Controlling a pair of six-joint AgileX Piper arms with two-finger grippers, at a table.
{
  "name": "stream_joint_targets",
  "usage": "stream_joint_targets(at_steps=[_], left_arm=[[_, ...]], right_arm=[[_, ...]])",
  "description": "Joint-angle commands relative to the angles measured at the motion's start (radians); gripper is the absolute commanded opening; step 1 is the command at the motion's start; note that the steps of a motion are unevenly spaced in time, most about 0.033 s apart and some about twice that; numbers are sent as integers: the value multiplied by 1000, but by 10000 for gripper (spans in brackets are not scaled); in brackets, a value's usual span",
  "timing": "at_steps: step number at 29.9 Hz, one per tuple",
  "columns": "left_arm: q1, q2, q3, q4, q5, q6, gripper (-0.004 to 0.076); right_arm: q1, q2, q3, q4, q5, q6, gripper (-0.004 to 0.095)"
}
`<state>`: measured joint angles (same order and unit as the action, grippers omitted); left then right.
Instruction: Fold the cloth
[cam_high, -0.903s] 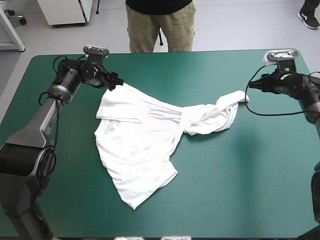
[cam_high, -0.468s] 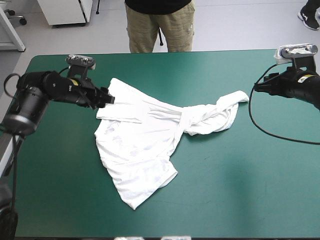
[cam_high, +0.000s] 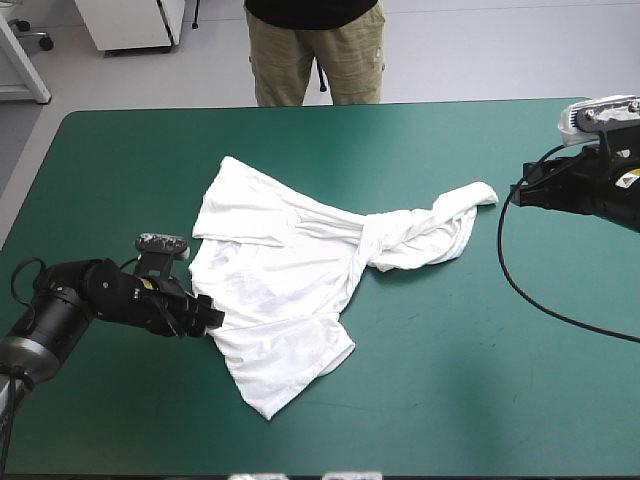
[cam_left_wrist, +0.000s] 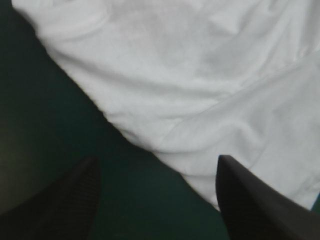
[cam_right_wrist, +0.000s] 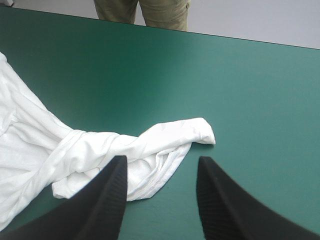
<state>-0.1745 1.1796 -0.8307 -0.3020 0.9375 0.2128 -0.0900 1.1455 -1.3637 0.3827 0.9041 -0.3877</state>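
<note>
The white T-shirt (cam_high: 280, 280) lies partly spread on the teal-green cover, with one part twisted into a rope that ends at the right (cam_high: 482, 193). My left gripper (cam_high: 210, 318) sits low at the shirt's left edge, toward the near side. In the left wrist view this gripper (cam_left_wrist: 157, 161) is open, the shirt's edge (cam_left_wrist: 150, 100) running between and ahead of the fingers. My right gripper (cam_high: 522, 190) hovers to the right of the twisted end, apart from it. It is open (cam_right_wrist: 161, 161), with the twisted end (cam_right_wrist: 197, 131) just ahead of it.
Teal-green cover (cam_high: 450, 380) shows on all sides of the shirt, widest toward the near right. The shirt's lowest corner (cam_high: 265, 408) lies a little short of the table's near edge. The right arm is close to the table's right edge.
Both grippers are still open. The left gripper went from the shirt's far left corner down along its left edge toward the near side. The right gripper backed off to the right.
</note>
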Motion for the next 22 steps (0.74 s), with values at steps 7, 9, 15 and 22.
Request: stream_joint_targets(at_steps=[7, 9, 15, 22], left_arm=[[-3, 62, 126, -32, -279, -44, 478], [-3, 115, 126, -32, -282, -44, 478], [-3, 238, 126, -164, -318, 58, 465], [-3, 272, 126, -357, -353, 207, 207]], right_arm=[[1, -17, -25, 70, -61, -20, 414], [1, -17, -25, 73, -59, -23, 414], [1, -17, -25, 73, -56, -25, 414], [1, -2, -25, 67, -24, -46, 414]])
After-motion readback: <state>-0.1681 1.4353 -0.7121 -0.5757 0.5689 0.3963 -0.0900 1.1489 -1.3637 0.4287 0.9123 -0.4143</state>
